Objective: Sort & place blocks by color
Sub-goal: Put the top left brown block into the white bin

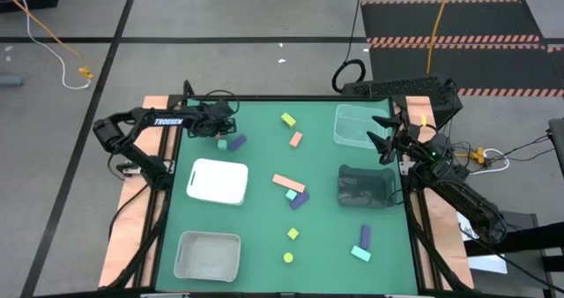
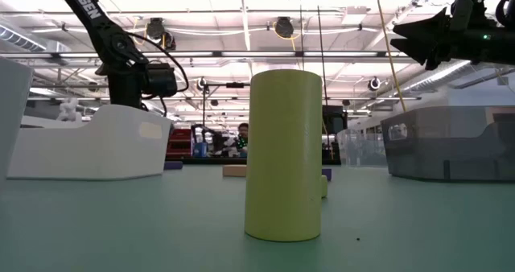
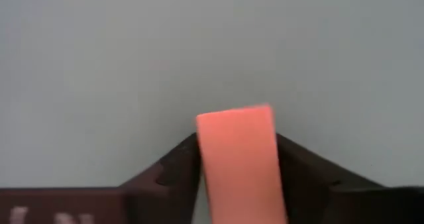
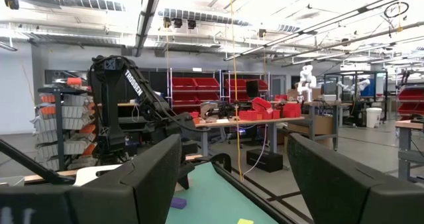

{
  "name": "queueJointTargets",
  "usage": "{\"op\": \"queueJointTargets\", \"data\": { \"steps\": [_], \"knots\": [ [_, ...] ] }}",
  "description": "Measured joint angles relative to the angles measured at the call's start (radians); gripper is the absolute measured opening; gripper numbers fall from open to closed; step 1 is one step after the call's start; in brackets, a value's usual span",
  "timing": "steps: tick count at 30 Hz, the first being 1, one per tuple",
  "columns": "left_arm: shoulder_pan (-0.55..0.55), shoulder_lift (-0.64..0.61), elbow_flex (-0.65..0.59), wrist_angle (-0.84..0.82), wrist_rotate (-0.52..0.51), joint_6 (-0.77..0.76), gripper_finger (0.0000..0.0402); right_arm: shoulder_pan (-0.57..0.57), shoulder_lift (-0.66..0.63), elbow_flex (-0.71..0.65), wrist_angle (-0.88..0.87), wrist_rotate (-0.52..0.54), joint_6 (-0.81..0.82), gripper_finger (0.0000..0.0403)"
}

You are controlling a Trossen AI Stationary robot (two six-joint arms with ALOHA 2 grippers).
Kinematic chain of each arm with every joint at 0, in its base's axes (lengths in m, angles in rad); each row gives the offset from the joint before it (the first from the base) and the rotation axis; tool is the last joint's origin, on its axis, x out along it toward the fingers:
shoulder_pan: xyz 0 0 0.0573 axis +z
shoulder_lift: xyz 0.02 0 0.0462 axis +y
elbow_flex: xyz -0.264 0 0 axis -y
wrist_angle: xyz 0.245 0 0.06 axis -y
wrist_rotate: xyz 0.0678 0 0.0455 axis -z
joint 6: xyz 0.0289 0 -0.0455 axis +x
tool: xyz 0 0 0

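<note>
My left gripper (image 3: pixel 238 177) clamped on a matte salmon bar (image 3: pixel 240 161) above the green mat's (image 1: pixel 264 157) far-left corner, beside a purple block (image 1: pixel 236 142), my right gripper (image 1: pixel 385 137) parted over the clear tray (image 1: pixel 352 113).

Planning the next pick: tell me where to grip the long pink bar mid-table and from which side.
Grip the pink bar at its middle, across its narrow width, coming straight down from above. It lies flat and slanted, so turn the hand to match. Its right end nears a green block, so the middle is probably safest.
</note>
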Motion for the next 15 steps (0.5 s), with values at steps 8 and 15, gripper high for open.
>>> {"op": "queueJointTargets", "data": {
  "steps": [8, 15],
  "knots": [
    [-0.001, -0.03, -0.002, 0.078, 0.007, 0.038, 0.0132, 0.0, 0.0, 0.0, 0.0, 0.0, 0.0, 0.027],
    [-0.038, -0.13, -0.002, 0.408, 0.098, 0.267, 0.0132, 0.0, 0.0, 0.0, 0.0, 0.0, 0.0, 0.027]
  ]
}}
